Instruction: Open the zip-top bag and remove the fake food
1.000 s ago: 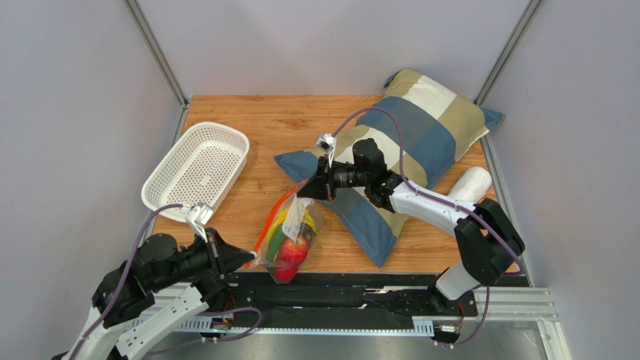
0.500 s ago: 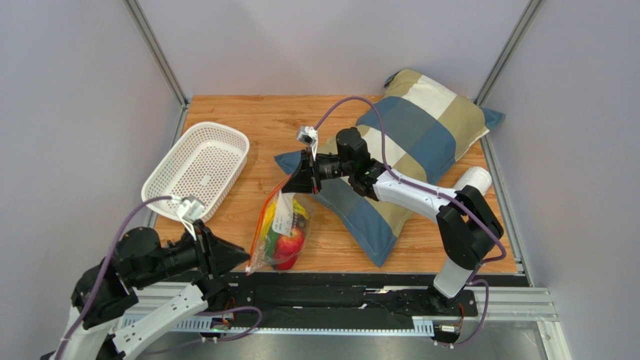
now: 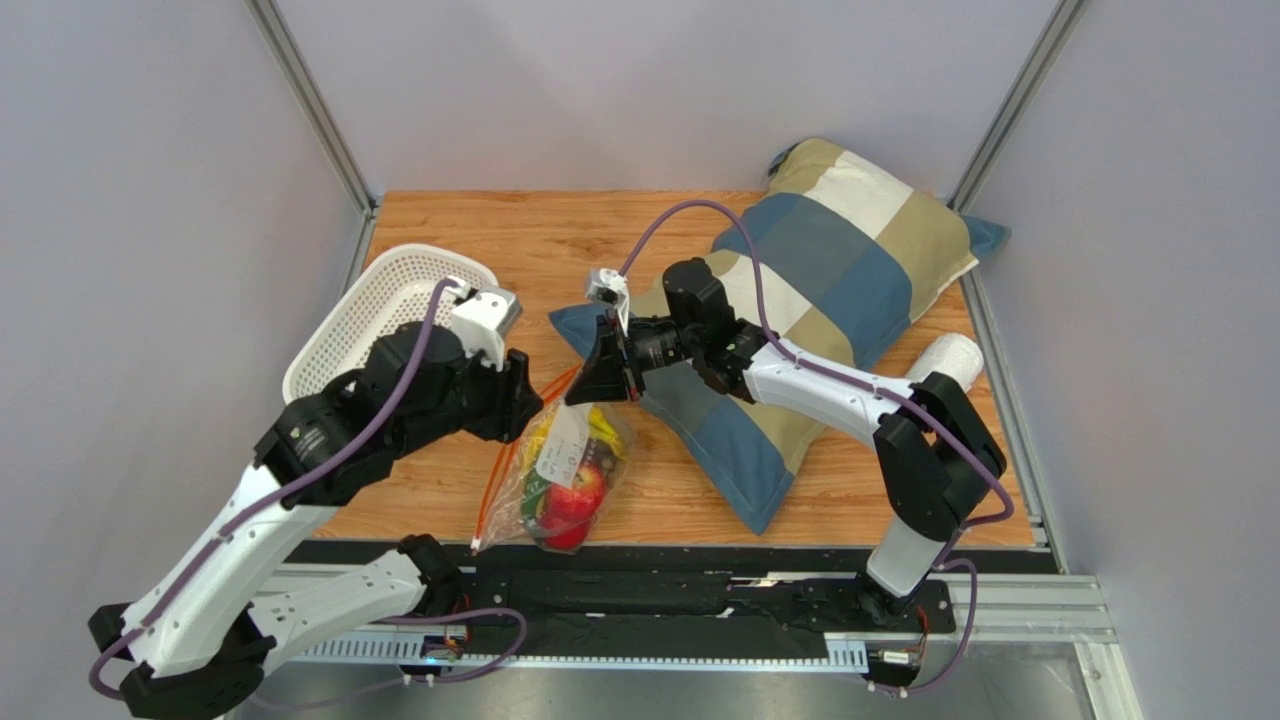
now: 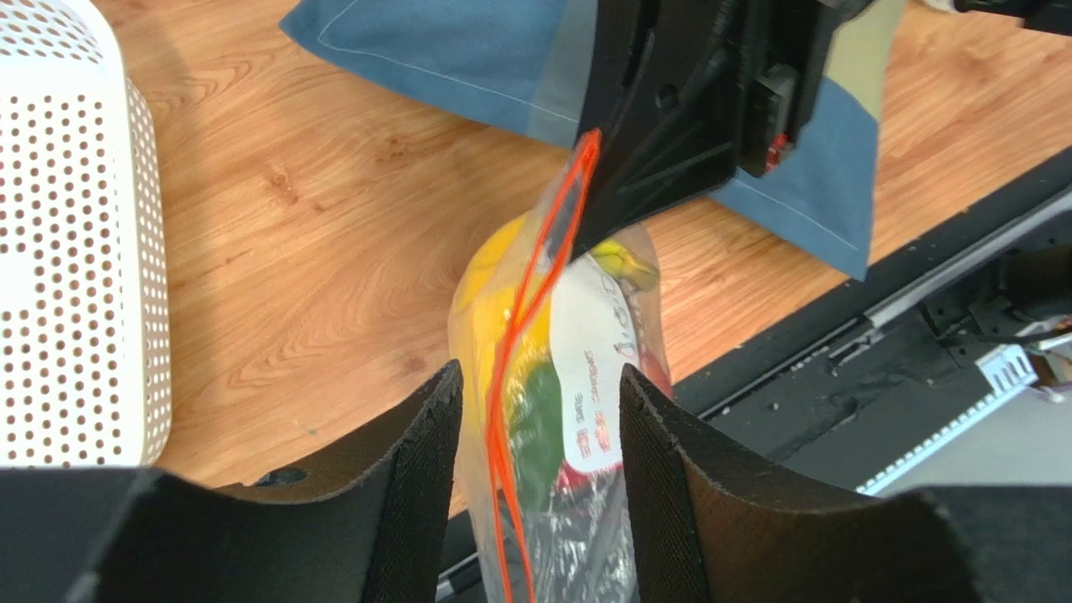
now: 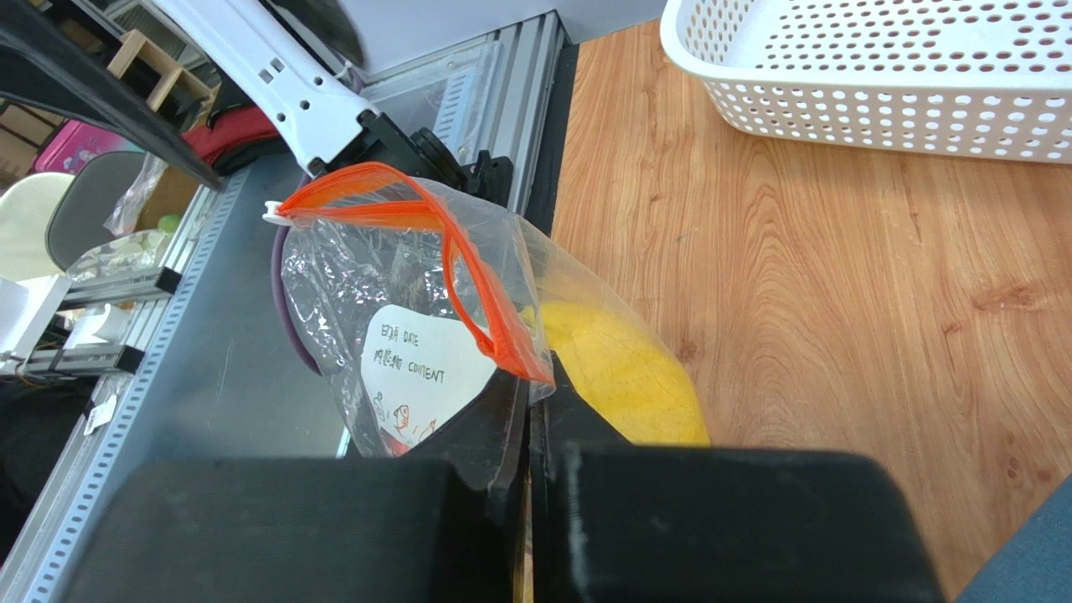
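Note:
The zip-top bag (image 3: pixel 559 473) hangs over the wood table, clear with an orange zipper strip (image 4: pixel 541 283) and a white label (image 5: pixel 422 364). The fake food (image 3: pixel 576 495) fills its lower part: a red apple, a yellow banana (image 5: pixel 623 377) and a green piece (image 4: pixel 544 421). My right gripper (image 3: pixel 589 383) is shut on the bag's top corner by the zipper (image 5: pixel 529 396) and holds it up. My left gripper (image 3: pixel 523 408) is open, and the bag's zipper edge hangs beyond its fingertips.
A white mesh basket (image 3: pixel 394 323) stands at the left, under my left arm. A checked pillow (image 3: pixel 819 278) lies at the right with a white roll (image 3: pixel 947 365) beside it. A black rail (image 3: pixel 676 578) runs along the near edge.
My left arm has swung up from the near edge to the bag, its open fingers now short of the zipper edge. My right gripper has shifted a little left with the bag.

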Controlling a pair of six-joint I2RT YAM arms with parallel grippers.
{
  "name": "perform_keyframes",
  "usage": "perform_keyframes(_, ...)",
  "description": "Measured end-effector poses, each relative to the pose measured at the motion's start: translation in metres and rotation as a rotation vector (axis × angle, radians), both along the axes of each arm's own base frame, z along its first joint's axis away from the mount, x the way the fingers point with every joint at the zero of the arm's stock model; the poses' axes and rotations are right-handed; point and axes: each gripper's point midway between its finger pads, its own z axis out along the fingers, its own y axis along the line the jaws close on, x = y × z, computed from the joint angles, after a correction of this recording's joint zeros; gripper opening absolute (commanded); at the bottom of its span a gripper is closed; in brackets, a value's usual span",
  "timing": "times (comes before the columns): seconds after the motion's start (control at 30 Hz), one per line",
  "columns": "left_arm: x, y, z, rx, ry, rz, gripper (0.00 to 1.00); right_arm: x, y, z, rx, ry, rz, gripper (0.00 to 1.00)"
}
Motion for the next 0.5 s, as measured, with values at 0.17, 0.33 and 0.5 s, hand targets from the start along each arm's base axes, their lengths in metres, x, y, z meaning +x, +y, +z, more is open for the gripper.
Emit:
perform_keyframes(0.17,0.015,0.005,-0.019,0.043,0.032,0.029,0.48,-0.001,0.0,0.001,0.004,-0.009,0.01,0.0)
perform_keyframes(0.33,0.014,0.006,-0.029,0.03,0.055,0.018,0.47,-0.002,-0.001,0.001,0.006,-0.013,0.015,0.0)
perform_keyframes(0.5,0.01,0.002,-0.05,0.034,0.109,-0.01,0.22,-0.003,-0.001,-0.001,-0.002,-0.006,0.016,0.0)
